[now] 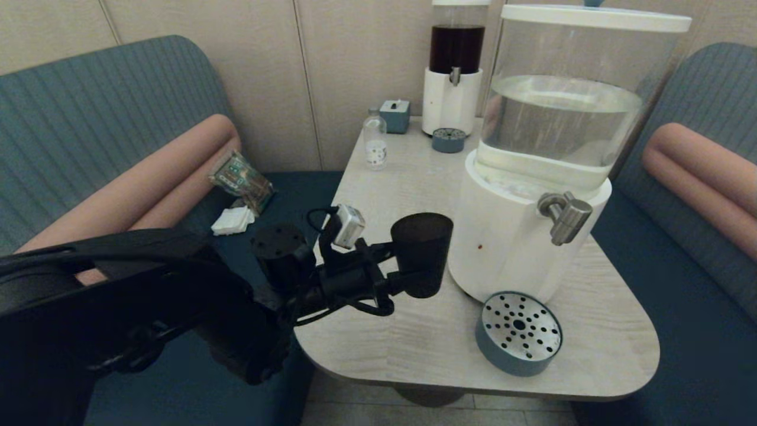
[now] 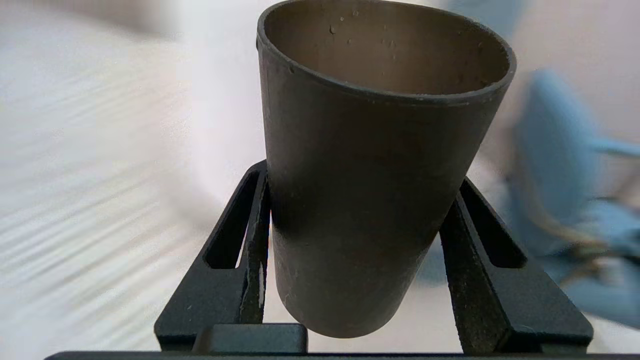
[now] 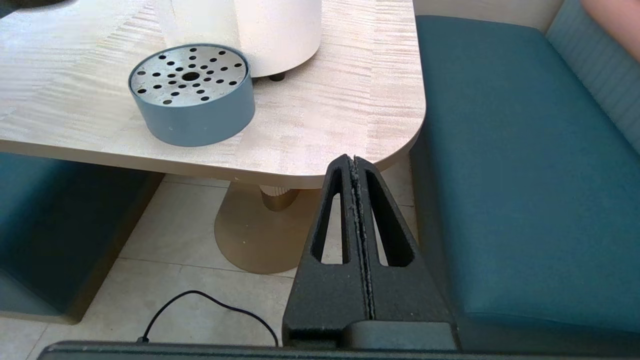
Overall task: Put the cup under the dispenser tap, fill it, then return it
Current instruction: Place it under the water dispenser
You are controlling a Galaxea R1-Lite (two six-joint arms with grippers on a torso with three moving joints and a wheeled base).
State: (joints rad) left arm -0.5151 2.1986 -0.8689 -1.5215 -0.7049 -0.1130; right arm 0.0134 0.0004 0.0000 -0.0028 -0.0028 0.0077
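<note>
My left gripper (image 1: 417,278) is shut on the lower part of the matte black cup (image 1: 421,248), holding it upright just above the table, left of the big dispenser's white base (image 1: 502,248). In the left wrist view the cup (image 2: 370,200) sits between both fingers (image 2: 252,235), its inside looking empty. The brushed-steel dispenser tap (image 1: 565,218) juts out on the near side of the base, to the cup's right, over the round perforated drip tray (image 1: 519,332). My right gripper (image 3: 354,161) is shut on nothing, parked low off the table's front right corner.
At the back of the light wood table (image 1: 402,343) stand a dark-liquid dispenser (image 1: 455,65), its small drip tray (image 1: 448,140), a teal box (image 1: 395,115) and a small clear bottle (image 1: 375,141). Teal benches flank the table; a packet (image 1: 241,179) lies on the left seat.
</note>
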